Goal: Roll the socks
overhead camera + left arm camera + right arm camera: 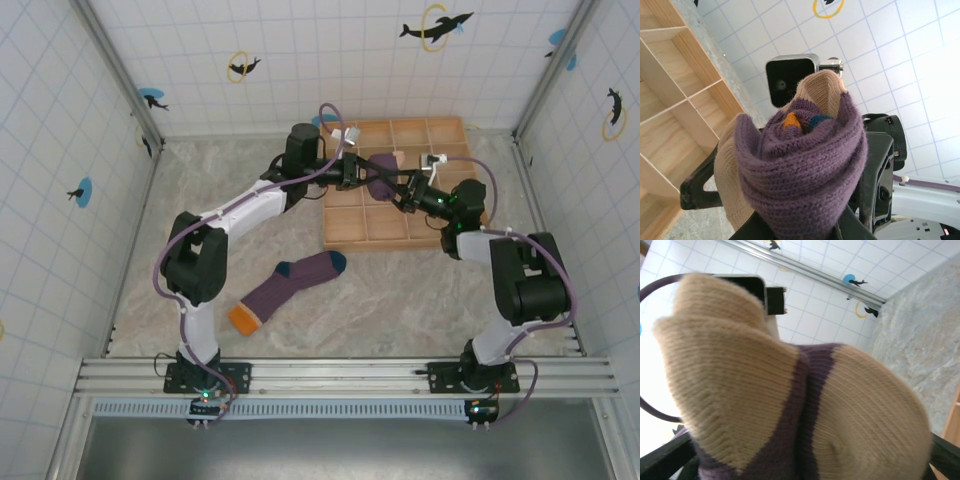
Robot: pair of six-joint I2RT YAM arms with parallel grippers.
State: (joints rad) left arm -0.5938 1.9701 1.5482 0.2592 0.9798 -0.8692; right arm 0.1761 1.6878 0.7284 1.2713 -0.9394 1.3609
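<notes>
The roll (382, 175) hung above the tray (400, 225), over its far-left compartments, caught between the two grippers where they met. The left gripper (365, 178) came at it from the left and was clamped on it; in the left wrist view the roll sat right at that gripper's tip and hid most of its fingers. The right gripper (400, 190) came from the right with its jaws spread wide, one black finger (697, 187) on each side of the roll, straddling it and not visibly squeezing it. From above the roll was a compact lump, a little longer from far to near than across. Its folded opening, purple outside with orange and teal showing inside, faced the left wrist camera, and its tan part with a purple band faced the right wrist camera. A second sock (285, 288) lay flat on the table (420, 290), well apart from both grippers, near and to the left of the tray. Its long axis ran on a diagonal, with the orange cuff pointing near-left and the teal toe pointing far-right, towards the tray's near-left corner.
</notes>
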